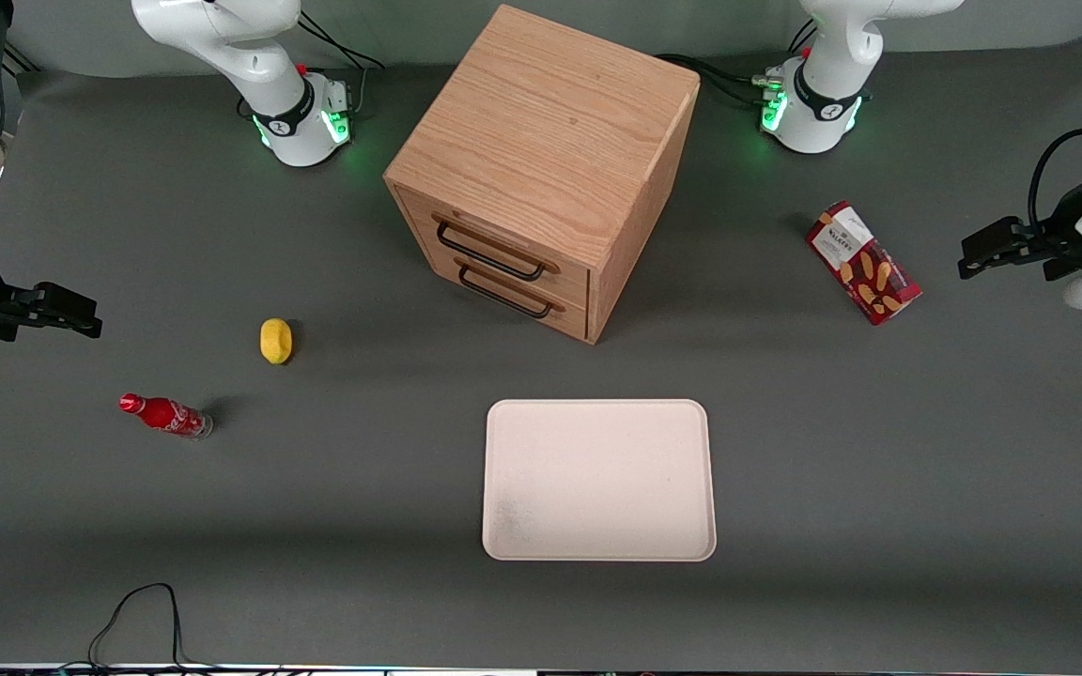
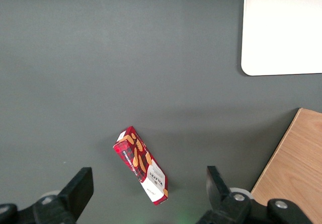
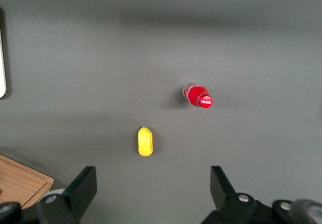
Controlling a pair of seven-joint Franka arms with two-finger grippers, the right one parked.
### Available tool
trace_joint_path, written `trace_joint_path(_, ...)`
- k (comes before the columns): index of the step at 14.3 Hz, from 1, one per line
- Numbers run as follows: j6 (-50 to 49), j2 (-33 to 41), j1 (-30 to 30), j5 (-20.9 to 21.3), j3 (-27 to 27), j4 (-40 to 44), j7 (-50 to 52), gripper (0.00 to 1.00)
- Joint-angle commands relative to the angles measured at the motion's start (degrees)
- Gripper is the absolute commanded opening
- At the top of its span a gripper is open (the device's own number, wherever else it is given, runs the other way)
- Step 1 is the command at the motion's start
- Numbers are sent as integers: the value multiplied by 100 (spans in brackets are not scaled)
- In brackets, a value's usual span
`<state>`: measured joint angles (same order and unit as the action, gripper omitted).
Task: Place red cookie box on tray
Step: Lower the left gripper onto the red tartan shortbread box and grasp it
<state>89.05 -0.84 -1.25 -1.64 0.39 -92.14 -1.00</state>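
Nearest the front camera lies the tray (image 1: 599, 480), bare and flat on the grey table (image 1: 879, 488). Farther off, toward the working arm's end, the red cookie box (image 1: 863, 263) lies flat, well apart from the tray and beside the wooden drawer cabinet (image 1: 541, 169). The left gripper (image 1: 996, 247) hovers near the box but well above it, fingers spread wide and empty. In the wrist view the box (image 2: 141, 165) sits between the fingers (image 2: 78, 189), its long axis slanted across their line, so a wrist turn is probably needed. The arm itself is cut off; its exact height above the table is hard to judge.
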Motion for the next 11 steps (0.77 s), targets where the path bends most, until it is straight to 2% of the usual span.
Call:
trace_joint_path(1,-195,-22,11,-47,5,188,-93,100)
trace_joint_path(5,-107,127,54,14,40,-188,-15,100)
trace_joint_path(7,-98,163,55,32,303,-592,-32,100)
trace_joint_path(9,163,434,46,417,295,-1232,38,99)
trace_joint_path(11,936,873,72,419,321,-2224,501,99)
